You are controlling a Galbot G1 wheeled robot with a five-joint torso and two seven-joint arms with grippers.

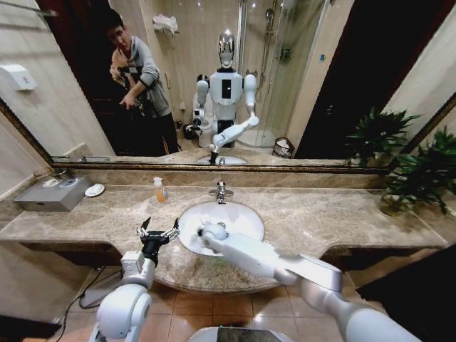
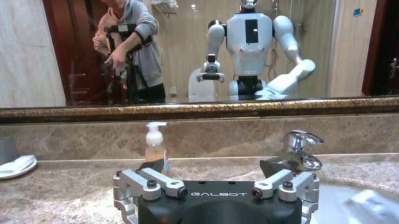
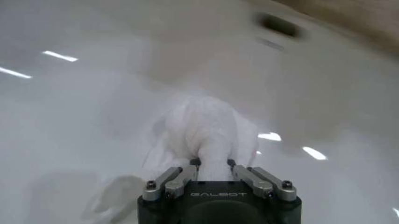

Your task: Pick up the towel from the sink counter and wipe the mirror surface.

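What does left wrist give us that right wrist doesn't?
Left wrist alone: the mirror, soap bottle, faucet, and the open left claw hovering above the counter. Right wrist alone: the right claw shut on the white towel inside the basin. Shared: the marble sink counter and the basin, a sliver of it in the left wrist view.

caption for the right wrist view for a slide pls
Right gripper with jaws shut on the white towel, inside the white basin.
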